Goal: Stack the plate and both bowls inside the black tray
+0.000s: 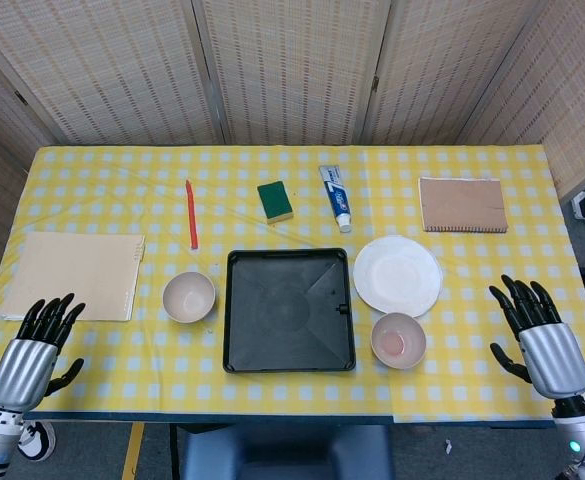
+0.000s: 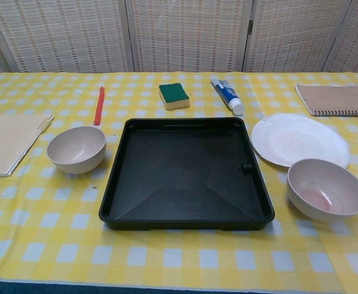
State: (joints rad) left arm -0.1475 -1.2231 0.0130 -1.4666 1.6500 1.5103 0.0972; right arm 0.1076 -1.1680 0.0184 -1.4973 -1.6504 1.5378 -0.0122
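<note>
The black tray (image 1: 289, 310) sits empty midway between both hands. The white plate (image 1: 397, 274) and pinkish bowl (image 1: 398, 339) lie nearer the right hand (image 1: 534, 330), the beige bowl (image 1: 189, 297) nearer the left hand (image 1: 37, 345). Both hands hold nothing, fingers spread wide.

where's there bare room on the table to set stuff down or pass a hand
Free: the near strip in front of the black tray, the cloth between the folder and red pen, and the far-left corner. Crowded: right of the tray, where plate and pinkish bowl sit close, and the gap to the left bowl.
</note>
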